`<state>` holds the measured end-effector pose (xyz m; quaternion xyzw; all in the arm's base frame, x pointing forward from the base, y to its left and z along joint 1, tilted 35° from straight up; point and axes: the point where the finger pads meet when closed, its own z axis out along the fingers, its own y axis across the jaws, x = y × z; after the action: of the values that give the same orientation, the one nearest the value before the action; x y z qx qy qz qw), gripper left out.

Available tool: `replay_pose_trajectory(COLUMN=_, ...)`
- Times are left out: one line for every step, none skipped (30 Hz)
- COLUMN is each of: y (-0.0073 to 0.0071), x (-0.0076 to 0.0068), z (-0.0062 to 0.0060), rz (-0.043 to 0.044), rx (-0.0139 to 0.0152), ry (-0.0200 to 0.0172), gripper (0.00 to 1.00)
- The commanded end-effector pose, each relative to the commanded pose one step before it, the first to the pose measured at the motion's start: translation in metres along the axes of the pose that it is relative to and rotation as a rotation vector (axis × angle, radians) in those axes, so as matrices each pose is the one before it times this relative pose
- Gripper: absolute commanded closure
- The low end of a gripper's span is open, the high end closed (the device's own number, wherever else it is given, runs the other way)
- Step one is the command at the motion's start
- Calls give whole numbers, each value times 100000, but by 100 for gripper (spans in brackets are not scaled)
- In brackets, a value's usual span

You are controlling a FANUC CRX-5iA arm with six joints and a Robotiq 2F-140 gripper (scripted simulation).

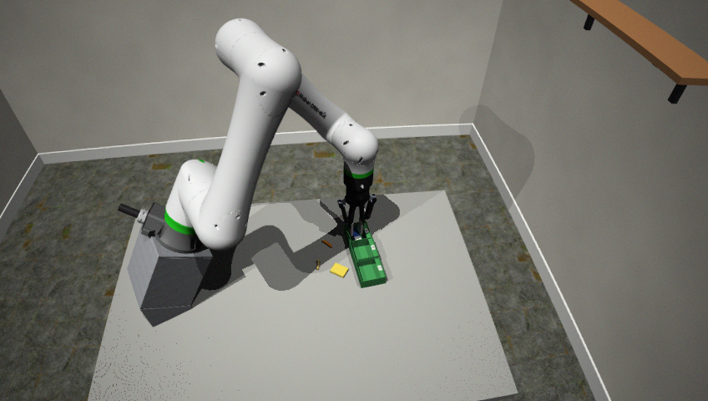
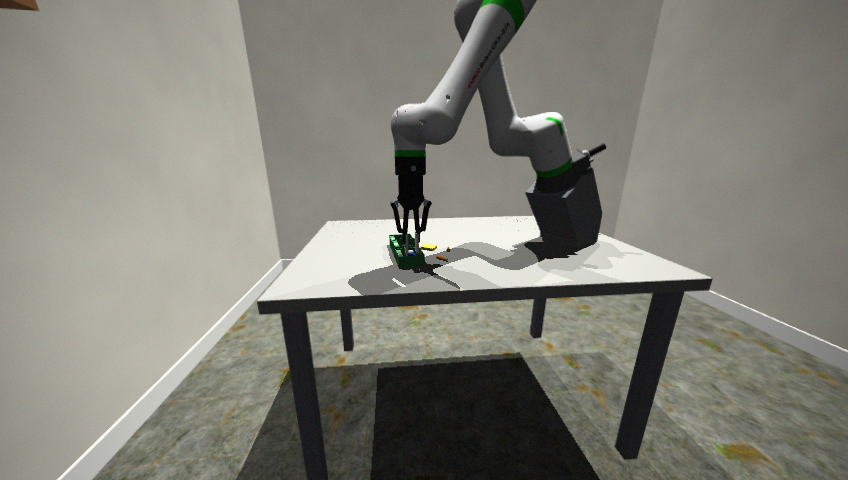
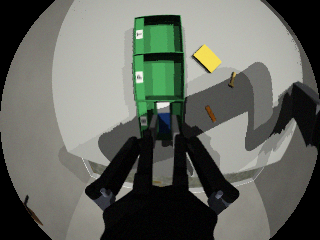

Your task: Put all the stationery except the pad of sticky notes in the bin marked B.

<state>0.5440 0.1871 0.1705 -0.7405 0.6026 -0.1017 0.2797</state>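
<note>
A row of three joined green bins (image 1: 367, 260) lies on the table, each with a small white label that I cannot read. My gripper (image 1: 356, 229) reaches down into the end bin nearest the arm. In the wrist view a small blue and white eraser (image 3: 163, 120) sits between the fingers, inside that bin. The fingers stand slightly apart, loose around it. A yellow pad of sticky notes (image 1: 339, 269) lies on the table beside the bins. A short brown stick (image 1: 326, 242) and a smaller brown piece (image 1: 317, 265) lie on the table left of the bins.
The arm's grey base (image 1: 164, 273) stands at the table's left side. The other two green bins (image 3: 159, 54) look empty in the wrist view. The table edge is close to the end bin that my gripper is in.
</note>
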Motion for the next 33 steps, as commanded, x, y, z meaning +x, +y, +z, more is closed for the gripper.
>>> replay_pose_trajectory(y=-18, x=0, z=-443, rz=0, rx=30, ry=6, gripper=82)
replay_pose_trajectory(y=0, x=0, z=-133, rz=0, rx=0, ry=0, gripper=82)
replay_pose_trajectory(y=0, x=0, z=-133, rz=0, rx=0, ry=0, gripper=82)
replay_pose_trajectory(y=0, x=0, z=-133, rz=0, rx=0, ry=0, gripper=82)
replay_pose_trajectory(y=0, x=0, z=-133, rz=0, rx=0, ry=0, gripper=82)
replay_pose_trajectory(y=0, x=0, z=-133, rz=0, rx=0, ry=0, gripper=82)
replay_pose_trajectory(y=0, x=0, z=-133, rz=0, rx=0, ry=0, gripper=82)
replay_pose_trajectory(y=0, x=0, z=-133, rz=0, rx=0, ry=0, gripper=82)
replay_pose_trajectory(y=0, x=0, z=-133, rz=0, rx=0, ry=0, gripper=82)
replay_pose_trajectory(y=0, x=0, z=-133, rz=0, rx=0, ry=0, gripper=82)
replay_pose_trajectory(y=0, x=0, z=-133, rz=0, rx=0, ry=0, gripper=82)
replay_pose_trajectory(y=0, x=0, z=-133, rz=0, rx=0, ry=0, gripper=82)
replay_pose_trajectory(y=0, x=0, z=0, rz=0, rx=0, ry=0, gripper=82)
replay_pose_trajectory(y=0, x=0, z=0, rz=0, rx=0, ry=0, gripper=82)
replay_pose_trajectory(y=0, x=0, z=-500, rz=0, rx=0, ry=0, gripper=82)
replay_pose_trajectory(y=0, x=0, z=-500, rz=0, rx=0, ry=0, gripper=82)
replay_pose_trajectory(y=0, x=0, z=-373, rz=0, rx=0, ry=0, gripper=82)
replay_pose_trajectory(y=0, x=0, z=0, rz=0, rx=0, ry=0, gripper=82)
replay_pose_trajectory(y=0, x=0, z=0, rz=0, rx=0, ry=0, gripper=82)
replay_pose_trajectory(y=0, x=0, z=0, rz=0, rx=0, ry=0, gripper=82)
replay_pose_trajectory(y=0, x=0, z=0, rz=0, rx=0, ry=0, gripper=82)
replay_pose_trajectory(y=27, x=37, z=0, rz=0, rx=0, ry=0, gripper=82)
replay_pose_trajectory(y=0, x=0, z=0, rz=0, rx=0, ry=0, gripper=82)
replay_pose_trajectory(y=0, x=0, z=0, rz=0, rx=0, ry=0, gripper=82)
replay_pose_trajectory(y=0, x=0, z=-400, rz=0, rx=0, ry=0, gripper=0)
replay_pose_trajectory(y=0, x=0, z=-400, rz=0, rx=0, ry=0, gripper=0)
replay_pose_trajectory(y=0, x=0, z=-400, rz=0, rx=0, ry=0, gripper=0)
replay_pose_trajectory(y=0, x=0, z=-400, rz=0, rx=0, ry=0, gripper=0)
replay_pose_trajectory(y=0, x=0, z=-400, rz=0, rx=0, ry=0, gripper=0)
replay_pose_trajectory(y=0, x=0, z=0, rz=0, rx=0, ry=0, gripper=0)
replay_pose_trajectory(y=0, x=0, z=0, rz=0, rx=0, ry=0, gripper=0)
replay_pose_trajectory(y=0, x=0, z=-400, rz=0, rx=0, ry=0, gripper=0)
replay_pose_trajectory(y=0, x=0, z=-400, rz=0, rx=0, ry=0, gripper=0)
